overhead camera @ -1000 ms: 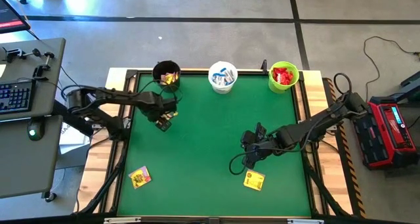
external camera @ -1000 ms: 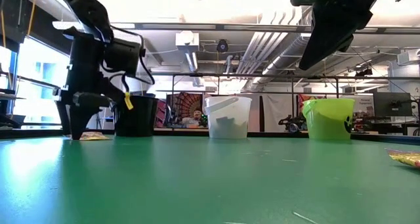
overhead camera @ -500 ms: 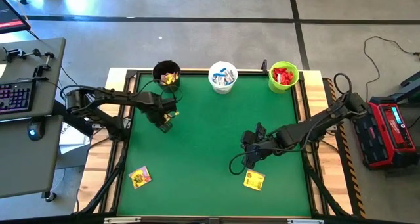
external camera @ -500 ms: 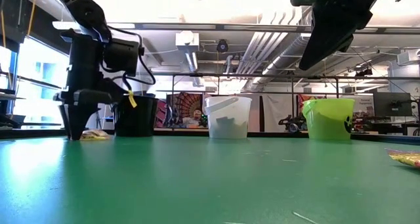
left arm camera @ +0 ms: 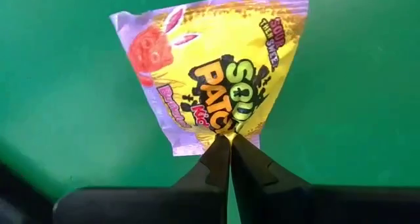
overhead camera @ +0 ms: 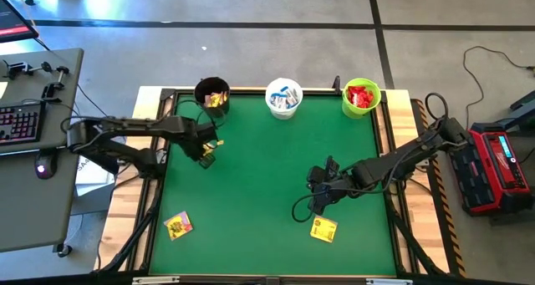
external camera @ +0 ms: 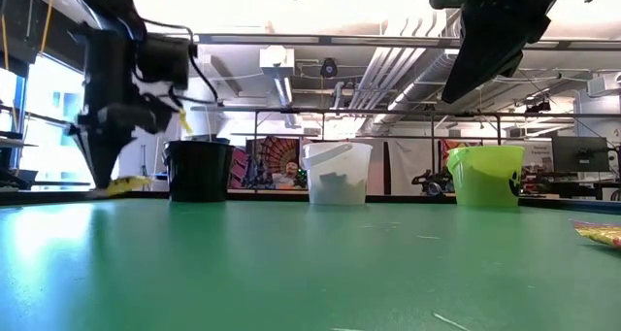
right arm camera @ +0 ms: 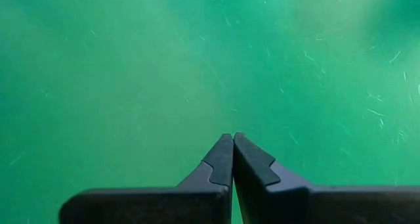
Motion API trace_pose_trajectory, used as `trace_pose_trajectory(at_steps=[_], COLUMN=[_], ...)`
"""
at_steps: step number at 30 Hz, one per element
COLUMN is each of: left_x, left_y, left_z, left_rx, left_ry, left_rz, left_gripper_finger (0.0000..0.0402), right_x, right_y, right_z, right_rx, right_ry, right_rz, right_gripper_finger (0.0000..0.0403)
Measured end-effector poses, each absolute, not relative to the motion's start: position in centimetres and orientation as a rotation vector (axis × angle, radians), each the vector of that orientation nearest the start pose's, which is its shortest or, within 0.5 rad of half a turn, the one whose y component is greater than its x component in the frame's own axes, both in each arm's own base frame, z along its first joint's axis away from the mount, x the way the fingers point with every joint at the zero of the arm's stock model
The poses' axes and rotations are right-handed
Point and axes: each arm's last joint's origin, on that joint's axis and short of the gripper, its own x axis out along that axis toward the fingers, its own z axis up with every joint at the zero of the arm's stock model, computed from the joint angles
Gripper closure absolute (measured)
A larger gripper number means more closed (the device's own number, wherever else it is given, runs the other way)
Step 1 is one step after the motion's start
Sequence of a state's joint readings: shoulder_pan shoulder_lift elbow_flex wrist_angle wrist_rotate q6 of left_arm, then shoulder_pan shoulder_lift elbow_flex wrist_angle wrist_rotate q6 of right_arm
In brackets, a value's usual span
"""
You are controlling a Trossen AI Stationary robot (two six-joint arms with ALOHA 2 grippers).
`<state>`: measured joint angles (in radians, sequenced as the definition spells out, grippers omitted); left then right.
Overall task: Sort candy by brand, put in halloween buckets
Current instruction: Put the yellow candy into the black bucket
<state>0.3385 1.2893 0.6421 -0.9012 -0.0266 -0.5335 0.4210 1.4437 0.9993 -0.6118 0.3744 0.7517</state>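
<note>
Left tool (left arm camera: 230, 140) clamped on the edge of a yellow packet (left arm camera: 216, 73); fingers pinched together on the wrapper's lower hem. In the high view the left tool (overhead camera: 206, 154) sits near the table's left side, just below the black bucket (overhead camera: 211, 93). Low view: packet (external camera: 126, 184) hangs at the tool tip, close above the table (external camera: 310, 263).

Right tool (right arm camera: 232, 140) closed on nothing, fingers together over bare green surface. High view places the right tool (overhead camera: 318, 193) right of centre, a second yellow packet (overhead camera: 323, 228) lying just below it.

Third yellow packet (overhead camera: 178, 226) lies near the lower left corner.

White bucket (overhead camera: 283, 98) holds white-and-blue packets; green bucket (overhead camera: 361, 97) holds red ones; black bucket shows yellow inside. All three stand along the far edge.
</note>
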Motion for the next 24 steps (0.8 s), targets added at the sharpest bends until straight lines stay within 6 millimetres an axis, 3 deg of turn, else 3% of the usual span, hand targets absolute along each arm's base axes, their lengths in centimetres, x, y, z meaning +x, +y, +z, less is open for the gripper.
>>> trace_pose_trajectory(at_steps=[7,14,19,24], left_x=[16.5,17.2,18.4,19.2], left_y=[5.7,6.4,8.6,12.1], left_z=[20.9,27.4,31.4,33.8], left_rx=[-0.704,-0.684,-0.622,-0.559], left_ry=[1.244,1.064,1.036,1.107], left_rz=[0.687,0.674,0.695,0.716], left_gripper_finger=[0.0401,0.0401,0.0401,0.0401], right_x=[26.0,26.2,26.6,26.9], right_y=[10.5,10.5,10.5,10.3], right_z=[23.2,23.3,23.6,23.7], right_rx=[0.284,0.286,0.279,0.285], right_ry=[0.915,0.879,0.835,0.819], right_rz=[-0.316,-0.326,-0.32,-0.32], right_gripper_finger=[0.0403,0.0403,0.0403,0.0403])
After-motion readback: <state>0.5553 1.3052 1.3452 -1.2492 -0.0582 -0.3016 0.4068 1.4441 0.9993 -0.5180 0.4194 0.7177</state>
